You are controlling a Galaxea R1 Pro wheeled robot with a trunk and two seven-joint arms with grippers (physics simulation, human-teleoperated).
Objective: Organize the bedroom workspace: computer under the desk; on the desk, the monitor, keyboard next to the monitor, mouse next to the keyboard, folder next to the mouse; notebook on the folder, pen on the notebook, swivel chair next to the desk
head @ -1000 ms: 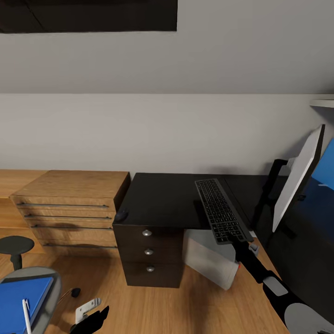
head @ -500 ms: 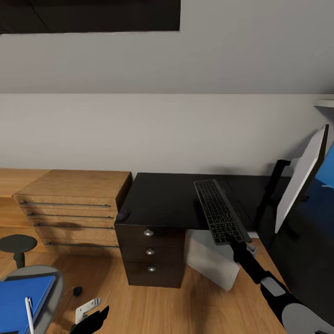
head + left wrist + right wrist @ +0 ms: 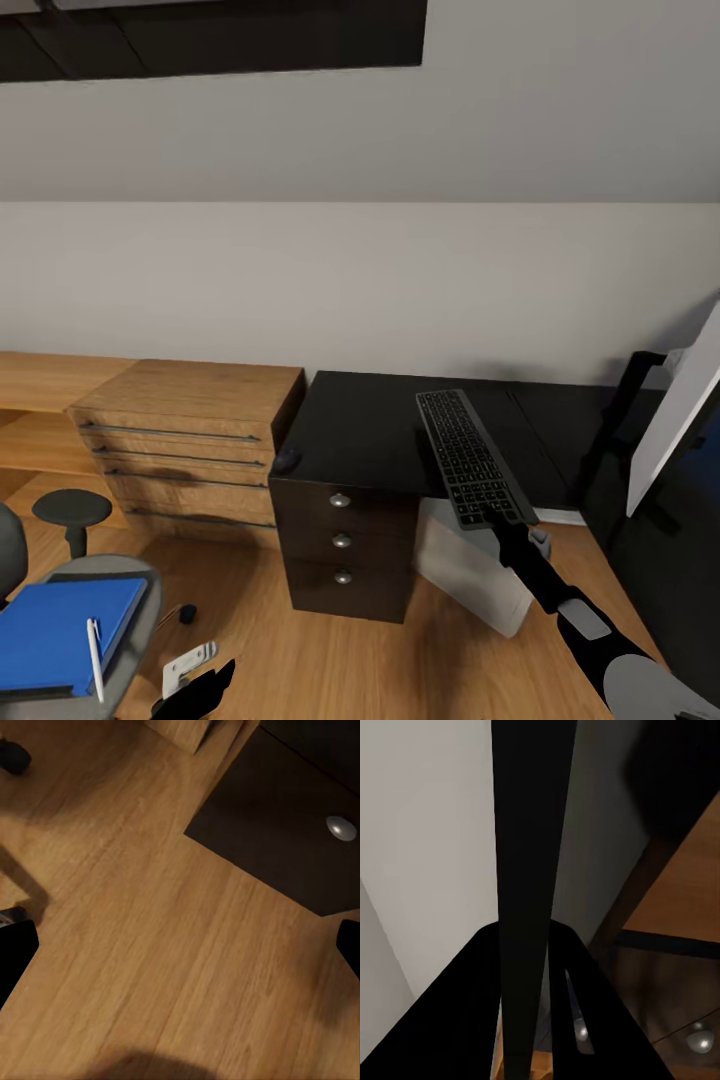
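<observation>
The whole view is sliding right, so the robot itself is turning or rolling leftward; the desk (image 3: 380, 430) and monitor (image 3: 690, 400) are drifting toward the edge. The right gripper (image 3: 497, 520) is clenching the keyboard (image 3: 465, 455) by its near end, held above the desk, long axis pointing toward the wall. The left gripper (image 3: 180, 945) is hanging slack over the floor.

I see a glossy black counter (image 3: 370, 430) with shiny metal knobs (image 3: 341, 500), a matt wood-grain floor (image 3: 400, 660), and a matt-keyed keyboard (image 3: 468, 458).
</observation>
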